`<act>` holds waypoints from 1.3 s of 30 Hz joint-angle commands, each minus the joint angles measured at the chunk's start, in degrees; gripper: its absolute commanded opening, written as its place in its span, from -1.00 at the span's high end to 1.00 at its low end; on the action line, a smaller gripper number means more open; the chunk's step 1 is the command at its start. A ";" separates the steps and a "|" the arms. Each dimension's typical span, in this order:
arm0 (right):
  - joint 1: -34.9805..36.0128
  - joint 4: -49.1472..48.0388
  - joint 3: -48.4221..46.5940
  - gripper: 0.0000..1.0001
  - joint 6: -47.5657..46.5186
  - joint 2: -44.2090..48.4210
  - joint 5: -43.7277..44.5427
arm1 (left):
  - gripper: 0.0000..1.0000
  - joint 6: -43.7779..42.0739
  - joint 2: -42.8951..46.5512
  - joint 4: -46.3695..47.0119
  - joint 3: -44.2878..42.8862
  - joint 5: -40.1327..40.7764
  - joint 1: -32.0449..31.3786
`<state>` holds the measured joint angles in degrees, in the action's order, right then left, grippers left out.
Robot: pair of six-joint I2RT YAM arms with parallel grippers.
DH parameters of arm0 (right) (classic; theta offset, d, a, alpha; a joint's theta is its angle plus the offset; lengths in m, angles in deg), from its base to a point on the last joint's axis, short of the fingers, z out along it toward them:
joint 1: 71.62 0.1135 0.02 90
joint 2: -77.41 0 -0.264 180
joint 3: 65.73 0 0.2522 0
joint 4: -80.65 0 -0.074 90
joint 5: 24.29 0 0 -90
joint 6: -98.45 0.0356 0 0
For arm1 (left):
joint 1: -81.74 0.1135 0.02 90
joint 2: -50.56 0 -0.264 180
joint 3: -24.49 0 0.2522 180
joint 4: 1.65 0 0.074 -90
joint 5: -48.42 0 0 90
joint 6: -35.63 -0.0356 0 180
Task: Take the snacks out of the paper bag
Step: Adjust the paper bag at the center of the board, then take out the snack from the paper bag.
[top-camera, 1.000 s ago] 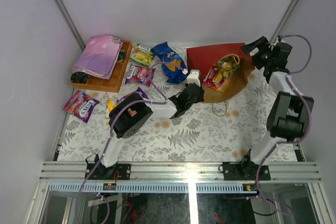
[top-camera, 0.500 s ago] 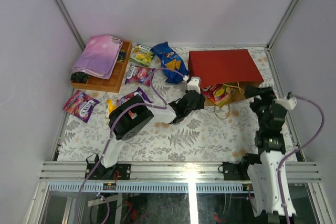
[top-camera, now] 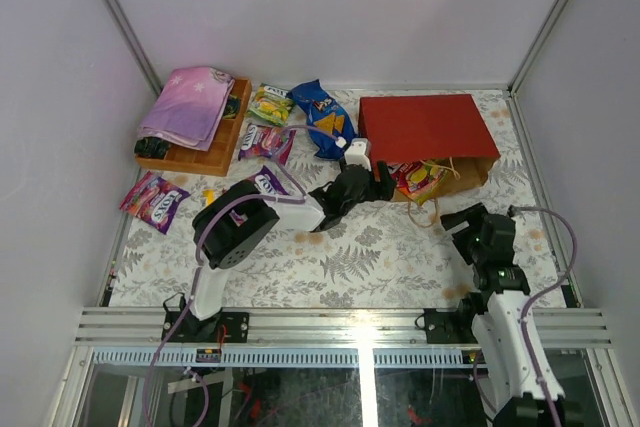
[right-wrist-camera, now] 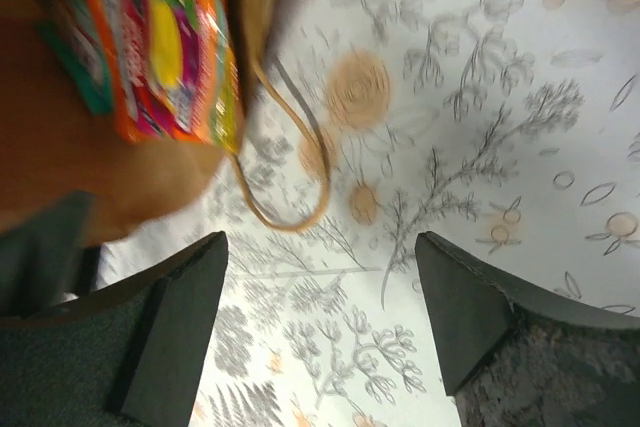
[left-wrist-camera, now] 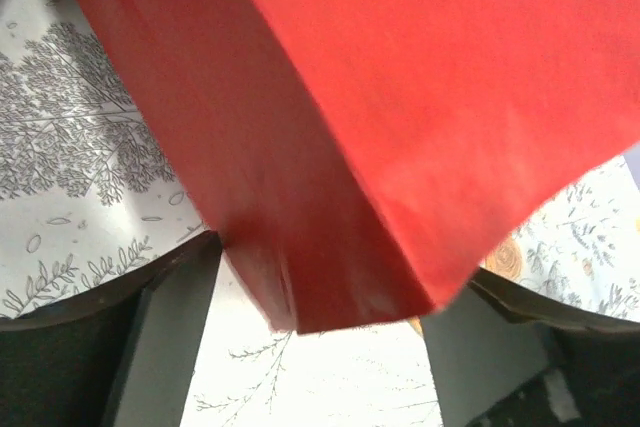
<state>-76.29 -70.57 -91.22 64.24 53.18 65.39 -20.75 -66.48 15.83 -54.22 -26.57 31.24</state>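
Paper bag [left-wrist-camera: 400, 97] corner sits inside wide-open left end effector [left-wrist-camera: 320, 287]; packets [right-wrist-camera: 160, 47] in bag, ahead-left of wide, empty right end effector [right-wrist-camera: 322, 247]; labels unreadable.

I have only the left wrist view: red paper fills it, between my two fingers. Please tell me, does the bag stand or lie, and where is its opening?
Observer: The paper bag lies flat on its side, with its mouth turned toward the arms' bases. The left gripper is at the left corner of the mouth.
Operator: Are there snacks inside?
Observer: Yes, colourful packets show in the mouth, just right of your gripper.
Operator: And where is the right arm?
Observer: The right gripper is open and empty, close to the bag's handle.
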 commanded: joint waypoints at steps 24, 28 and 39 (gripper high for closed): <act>7.44 -39.27 -10.36 -0.40 -3.00 -45.46 -5.21 | -0.87 2.79 21.78 2.25 17.37 0.61 3.68; 7.50 -41.75 -10.91 -0.36 -3.26 -49.71 -4.36 | -0.86 3.94 22.88 2.62 19.75 -0.21 4.59; 8.25 -55.22 -9.63 0.19 -0.26 -61.49 -4.32 | -0.82 4.75 21.24 2.76 19.94 -1.52 4.97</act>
<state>-68.83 -118.08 -100.31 62.80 -5.84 60.19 -16.64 -44.79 15.83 -34.35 -27.73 35.86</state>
